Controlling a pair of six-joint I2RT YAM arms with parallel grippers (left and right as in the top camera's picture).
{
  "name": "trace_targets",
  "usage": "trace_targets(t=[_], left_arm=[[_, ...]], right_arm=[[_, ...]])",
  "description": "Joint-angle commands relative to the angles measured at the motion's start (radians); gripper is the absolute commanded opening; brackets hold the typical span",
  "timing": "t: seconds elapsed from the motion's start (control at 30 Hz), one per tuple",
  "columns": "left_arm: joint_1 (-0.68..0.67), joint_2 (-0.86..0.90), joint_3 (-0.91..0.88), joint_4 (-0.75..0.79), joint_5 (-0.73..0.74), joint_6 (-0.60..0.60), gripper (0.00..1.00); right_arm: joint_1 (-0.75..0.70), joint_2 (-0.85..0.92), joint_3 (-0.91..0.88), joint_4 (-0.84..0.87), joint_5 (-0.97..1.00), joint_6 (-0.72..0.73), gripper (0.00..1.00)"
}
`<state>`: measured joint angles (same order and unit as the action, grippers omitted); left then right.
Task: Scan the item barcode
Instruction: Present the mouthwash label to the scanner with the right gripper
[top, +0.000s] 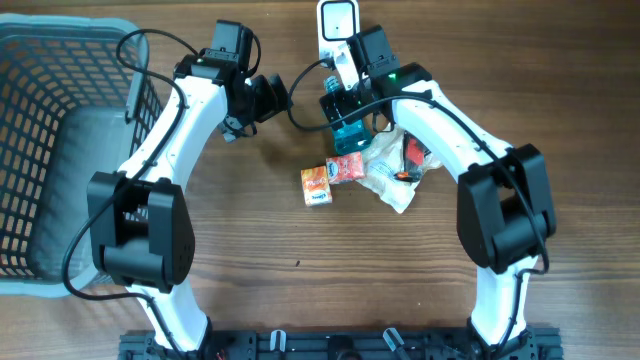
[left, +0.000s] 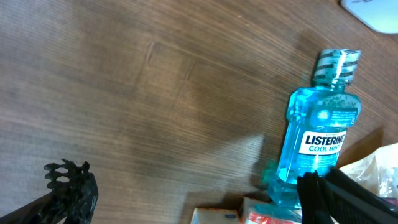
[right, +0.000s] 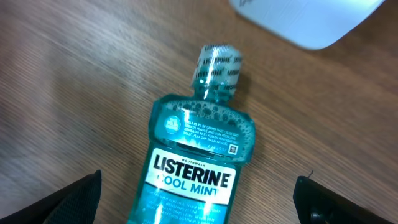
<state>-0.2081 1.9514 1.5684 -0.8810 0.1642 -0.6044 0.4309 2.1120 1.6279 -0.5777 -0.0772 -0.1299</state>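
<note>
Two arms, and I read both grippers as wide open with nothing held. Nearest me, centre of the overhead frame: orange carton (top: 317, 186), red packet (top: 347, 167) touching it, and a crinkly clear bag (top: 395, 172) to their right, all on the wood table (top: 250, 240). Just above them the blue Listerine bottle (right: 196, 165) lies flat, label up. Right gripper (right: 198, 190) hovers over it, its fingers at the lower corners of the wrist view, bottle between them but clear of both. Left gripper (left: 186, 186) sits left of the bottle, bare table between its fingers. White scanner (top: 337, 20) is at top centre, just past the cap. Grey basket (top: 60, 150) fills the left edge.
</note>
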Motion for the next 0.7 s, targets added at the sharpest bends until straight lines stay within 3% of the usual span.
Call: trace_targets(t=[0.0,0.3,0.5,0.67], left_arm=[[0.018,0.001,0.0,-0.007,-0.006,-0.089,1.0],[0.095,0.001,0.0,-0.019,-0.004,-0.137,1.0],[0.097,0.001,0.0,-0.034,-0.006,-0.137,1.0],[0.097,0.001,0.0,-0.038,-0.006,-0.137,1.0]], right_arm=[[0.005,0.061,0.006,0.001,-0.018,-0.027,1.0],[0.006,0.11,0.006,-0.003,-0.08,-0.017,1.0],[0.006,0.125,0.006,0.013,0.004,0.015,0.99],[0.008,0.125,0.006,0.02,0.01,0.055,0.89]])
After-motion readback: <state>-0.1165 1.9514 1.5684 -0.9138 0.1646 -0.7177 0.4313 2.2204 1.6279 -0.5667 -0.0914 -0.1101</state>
